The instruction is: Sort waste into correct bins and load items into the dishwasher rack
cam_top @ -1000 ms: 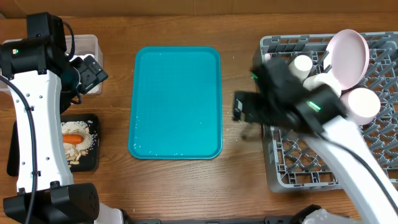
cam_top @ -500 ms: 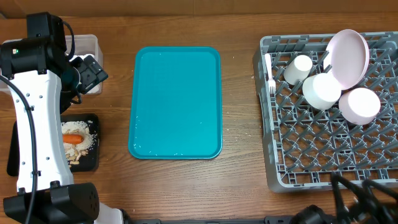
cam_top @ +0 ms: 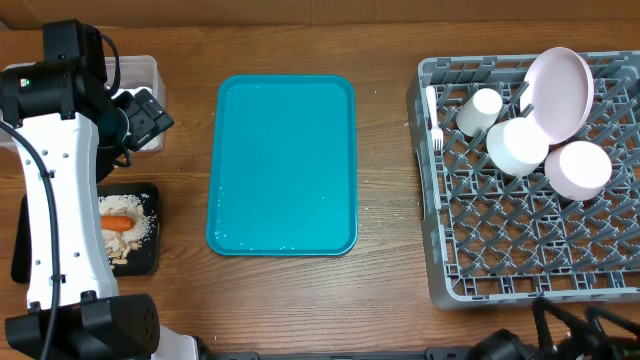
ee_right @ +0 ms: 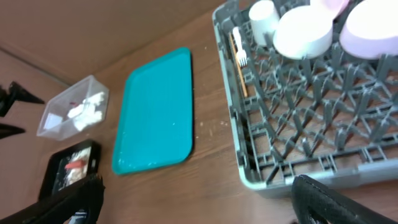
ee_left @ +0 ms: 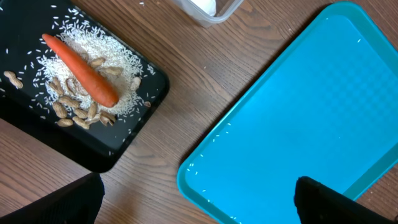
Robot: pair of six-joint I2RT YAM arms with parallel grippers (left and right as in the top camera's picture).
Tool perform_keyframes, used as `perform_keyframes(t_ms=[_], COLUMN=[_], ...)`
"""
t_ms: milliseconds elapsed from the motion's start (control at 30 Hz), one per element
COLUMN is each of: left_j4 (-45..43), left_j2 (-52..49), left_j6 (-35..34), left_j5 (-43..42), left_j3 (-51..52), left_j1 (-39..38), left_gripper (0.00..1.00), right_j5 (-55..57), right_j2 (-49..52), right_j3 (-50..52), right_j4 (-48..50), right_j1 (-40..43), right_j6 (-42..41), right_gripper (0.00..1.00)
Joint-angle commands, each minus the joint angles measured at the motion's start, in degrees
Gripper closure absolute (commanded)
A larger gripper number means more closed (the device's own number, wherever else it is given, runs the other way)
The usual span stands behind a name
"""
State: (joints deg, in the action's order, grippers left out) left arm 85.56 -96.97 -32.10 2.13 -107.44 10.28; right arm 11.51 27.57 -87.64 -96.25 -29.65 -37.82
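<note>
In the overhead view the grey dishwasher rack [cam_top: 500, 250] holds the pinkish plate [cam_top: 560, 90] on edge, two white bowls [cam_top: 517, 146] [cam_top: 578, 168], the white cup [cam_top: 480, 109] and the white fork [cam_top: 433, 120]. The black tray [cam_top: 145, 255] holds the carrot [cam_top: 120, 224] on rice and peanuts. The clear tub [ee_right: 62, 118] holds crumpled white napkin [ee_right: 85, 112]. My left gripper [ee_left: 198, 183] hangs open over the table between the black tray [ee_left: 134, 134] and the teal tray's corner. My right gripper [ee_right: 196, 186] is open and empty, high in front of the rack [ee_right: 298, 118].
The flat teal tray [cam_top: 285, 165] lies bare in the middle, with a few rice grains along its edge [ee_left: 205, 186]. A thin brown stick [ee_right: 240, 71] lies beside the fork [ee_right: 240, 55] in the rack. My left arm [cam_top: 60, 200] stands over the bins.
My right arm has pulled back from over the rack's left edge to the bottom right corner of the overhead view. The left arm has not moved.
</note>
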Motion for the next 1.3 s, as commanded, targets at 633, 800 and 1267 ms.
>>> perform_keyframes(t_ms=[633,800,1267], left_j4=[-0.11,-0.11,-0.11], left_j2=[0.13,0.13,0.13], left_j6=[-0.92,-0.9,-0.9], left_j5=[-0.26,-0.26,-0.24], left_j3=[-0.5,-0.5,-0.5], left_j1=[0.28,0.28,0.28], left_gripper=[0.0,0.0,0.0], right_j5=[-10.97,-10.62,-8.85], right_j2=[-23.19,-27.41,-27.41], right_j3=[74.12,87.34,87.17], right_j4=[89.81,108.26,95.23], right_j1=[19.67,20.22,20.39], right_j6=[20.28,20.31,27.39], right_gripper=[0.0,0.0,0.0])
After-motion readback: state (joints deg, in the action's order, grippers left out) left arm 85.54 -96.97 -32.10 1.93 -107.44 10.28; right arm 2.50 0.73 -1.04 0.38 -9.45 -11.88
